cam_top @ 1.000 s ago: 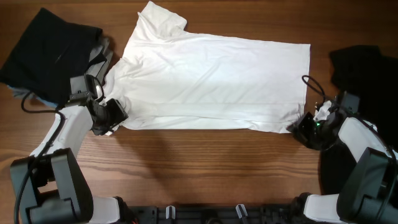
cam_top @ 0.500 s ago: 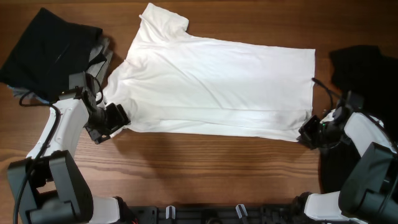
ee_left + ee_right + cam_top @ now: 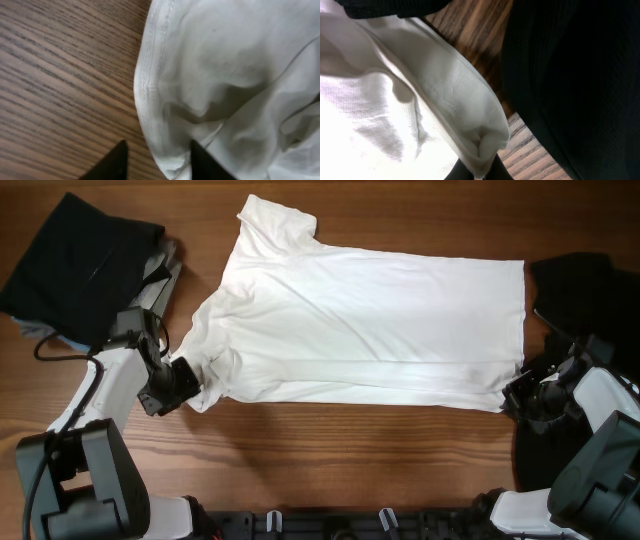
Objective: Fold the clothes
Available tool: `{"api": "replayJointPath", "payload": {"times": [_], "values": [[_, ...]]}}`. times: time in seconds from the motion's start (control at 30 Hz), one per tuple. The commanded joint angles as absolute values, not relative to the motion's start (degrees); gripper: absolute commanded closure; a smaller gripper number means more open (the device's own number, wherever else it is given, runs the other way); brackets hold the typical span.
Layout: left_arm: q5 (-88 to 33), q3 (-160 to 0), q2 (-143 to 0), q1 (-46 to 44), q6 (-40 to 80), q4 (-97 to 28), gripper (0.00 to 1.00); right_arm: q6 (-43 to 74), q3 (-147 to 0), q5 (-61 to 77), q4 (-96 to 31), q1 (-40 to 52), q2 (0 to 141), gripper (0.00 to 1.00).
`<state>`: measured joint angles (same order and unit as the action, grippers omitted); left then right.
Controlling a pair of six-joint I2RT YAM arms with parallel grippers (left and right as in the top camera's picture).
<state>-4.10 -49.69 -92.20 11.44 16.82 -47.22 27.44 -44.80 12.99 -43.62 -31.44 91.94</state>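
The white T-shirt (image 3: 370, 320) lies spread flat across the wooden table, sleeves to the left and hem to the right. My left gripper (image 3: 188, 378) is at its bunched lower-left sleeve. In the left wrist view the fingers (image 3: 157, 150) stand apart, open, with the stitched sleeve edge (image 3: 150, 85) lying between them. My right gripper (image 3: 512, 392) is at the lower-right hem corner. In the right wrist view its fingers (image 3: 480, 172) are shut on a fold of the white hem (image 3: 445, 100). No black print shows on the shirt.
A black garment (image 3: 80, 265) lies piled at the back left over a grey one (image 3: 162, 272). Another black garment (image 3: 585, 285) lies at the right edge, close beside my right gripper, and fills the right of the right wrist view (image 3: 580, 75). Bare wood (image 3: 350, 450) runs along the front.
The shirt has slid to the right with my right gripper pulling its hem corner outward. The lower-left sleeve has bunched up by my left gripper, which moved a little toward the front.
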Motion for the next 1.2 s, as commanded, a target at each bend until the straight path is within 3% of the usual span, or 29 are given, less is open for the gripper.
{"api": "replayJointPath", "payload": {"times": [0.0,0.07,0.13,0.2,0.5,0.7,0.83,1.0,1.07,1.1,1.17], "values": [[-2.92,-47.07,-91.88,11.92,16.69,-44.38,0.66,28.25,-45.98,11.60,-43.35,-31.77,92.99,0.96],[-2.92,-45.84,-91.90,11.92,16.69,-41.67,0.67,28.25,-45.98,11.60,-43.35,-31.77,92.99,0.96],[-2.98,-45.10,-91.90,11.92,16.71,-40.18,0.76,28.25,-45.98,11.60,-43.40,-31.77,92.99,0.96],[-3.07,-45.01,-91.90,11.99,16.69,-39.79,0.96,28.18,-45.98,11.60,-43.59,-31.77,92.99,0.96],[-8.19,-52.56,-91.83,24.97,18.17,-40.93,0.96,26.98,-45.98,11.79,-43.94,-31.77,92.99,0.96],[-8.56,-52.95,-91.83,26.63,16.64,-39.48,0.96,25.26,-45.98,11.75,-47.72,-31.73,92.99,0.94],[-7.40,-52.97,-91.83,26.65,16.67,-38.46,0.96,23.97,-45.98,11.57,-50.04,-31.75,92.99,0.82],[-7.46,-55.33,-91.83,26.63,16.64,-37.95,0.96,23.97,-45.98,11.60,-51.09,-31.73,92.99,0.80],[-7.62,-56.31,-91.83,26.63,16.67,-38.57,0.66,22.39,-46.46,11.60,-50.02,-31.81,92.99,0.54],[-8.08,-56.58,-91.83,26.63,16.62,-38.87,0.53,22.41,-46.92,11.53,-50.06,-31.83,92.99,0.48],[-10.24,-57.21,-91.83,26.63,14.44,-40.05,0.45,22.52,-49.04,11.60,-51.42,-31.86,92.99,0.44]]}}
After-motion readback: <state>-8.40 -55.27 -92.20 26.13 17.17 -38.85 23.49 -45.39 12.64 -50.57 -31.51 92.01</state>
